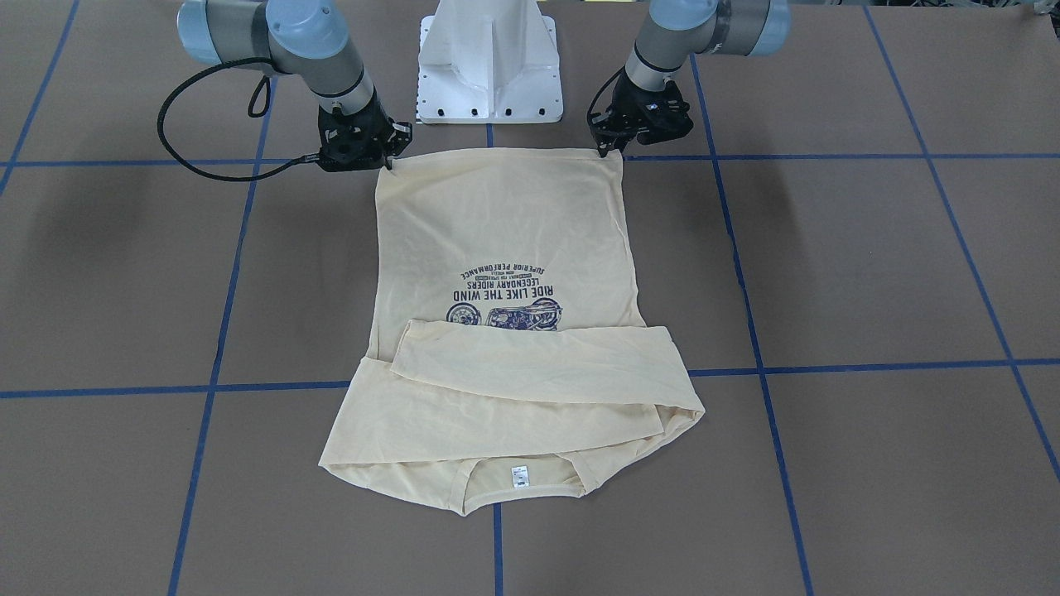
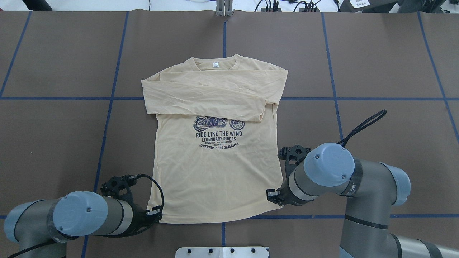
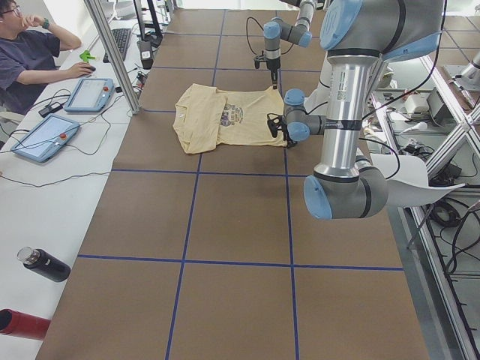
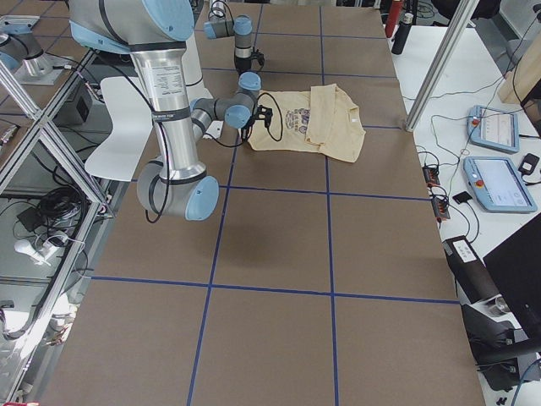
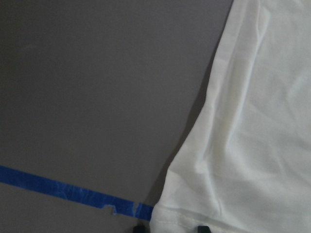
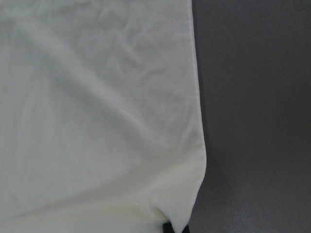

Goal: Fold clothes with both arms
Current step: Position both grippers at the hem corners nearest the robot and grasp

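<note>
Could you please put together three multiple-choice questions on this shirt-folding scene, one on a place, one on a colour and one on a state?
1. On the shirt, where are the left gripper and right gripper? A) collar B) hem corners C) shoulders
2. What colour is the print? A) red B) navy C) green
3. How do the sleeves lie? A) spread sideways B) hanging off the table C) folded across the chest
Answers: 1 B, each gripper meets a bottom corner; 2 B, lettering and motorcycle are dark blue; 3 C, both lie across the chest.
</note>
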You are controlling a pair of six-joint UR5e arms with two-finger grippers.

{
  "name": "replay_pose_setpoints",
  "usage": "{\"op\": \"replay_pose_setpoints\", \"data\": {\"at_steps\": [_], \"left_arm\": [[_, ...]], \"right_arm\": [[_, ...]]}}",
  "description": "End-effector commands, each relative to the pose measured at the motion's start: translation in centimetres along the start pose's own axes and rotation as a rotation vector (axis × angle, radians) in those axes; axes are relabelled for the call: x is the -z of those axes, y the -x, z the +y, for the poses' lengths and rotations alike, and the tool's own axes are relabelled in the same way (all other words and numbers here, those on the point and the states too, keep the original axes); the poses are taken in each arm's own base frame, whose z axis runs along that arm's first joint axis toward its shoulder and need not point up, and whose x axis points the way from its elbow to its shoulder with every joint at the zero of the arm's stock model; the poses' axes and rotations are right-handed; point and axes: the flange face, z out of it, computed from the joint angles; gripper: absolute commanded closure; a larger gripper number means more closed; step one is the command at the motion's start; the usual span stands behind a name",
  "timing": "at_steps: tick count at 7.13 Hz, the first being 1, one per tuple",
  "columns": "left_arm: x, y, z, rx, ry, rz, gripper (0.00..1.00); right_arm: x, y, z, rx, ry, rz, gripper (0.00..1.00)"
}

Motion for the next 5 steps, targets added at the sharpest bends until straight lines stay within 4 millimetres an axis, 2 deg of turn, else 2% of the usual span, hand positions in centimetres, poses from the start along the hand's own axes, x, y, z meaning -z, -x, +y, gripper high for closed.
{"op": "replay_pose_setpoints", "data": {"at_steps": [1, 3, 4, 5], "left_arm": [[0.3, -0.1, -0.1, 0.002, -0.002, 0.004, 1.0], [0.5, -0.5, -0.4, 0.004, -0.005, 0.012, 1.0], [1.4, -0.8, -0.5, 0.007, -0.006, 0.028, 1.0], [3.8, -1.3, -0.5, 0.005, -0.001, 0.068, 1.0]], "right_arm": [[-0.1, -0.2, 0.0, 0.001, 0.002, 0.004, 1.0], [-0.1, -0.2, 0.0, 0.002, 0.002, 0.004, 1.0], [0.0, -0.2, -0.1, 0.004, 0.002, 0.002, 1.0], [0.7, 0.0, 0.0, -0.002, 0.019, -0.013, 1.0]]}}
